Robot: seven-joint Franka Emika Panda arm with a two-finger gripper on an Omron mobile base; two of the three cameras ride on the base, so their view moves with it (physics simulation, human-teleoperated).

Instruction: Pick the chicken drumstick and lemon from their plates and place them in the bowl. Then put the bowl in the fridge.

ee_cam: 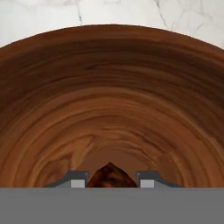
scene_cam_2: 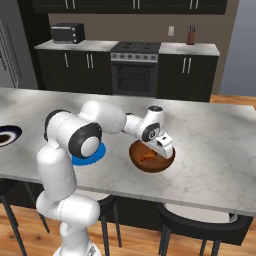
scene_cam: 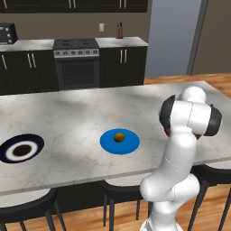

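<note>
The brown wooden bowl (scene_cam_2: 151, 163) stands on the marble island, right of the plain blue plate (scene_cam_2: 99, 153). My gripper (scene_cam_2: 160, 151) is lowered into the bowl (ee_cam: 109, 96), shut on the reddish-brown chicken drumstick (ee_cam: 110, 176), which sits between the two fingertips just above the bowl's floor. The olive-brown lemon (scene_cam: 119, 136) rests in the middle of the blue plate (scene_cam: 108, 145). The navy plate with the white centre (scene_cam: 7, 151) lies bare at the island's left end. A strip of the grey fridge (scene_cam_2: 8, 50) with long handles shows at the far left.
Black stools (scene_cam: 27, 208) line the island's near edge. Across the aisle are dark cabinets, a stove (scene_cam_2: 134, 67), a toaster oven (scene_cam_2: 68, 33) and a knife block (scene_cam_2: 190, 36). Bare marble (scene_cam_2: 215, 145) spreads to the right of the bowl.
</note>
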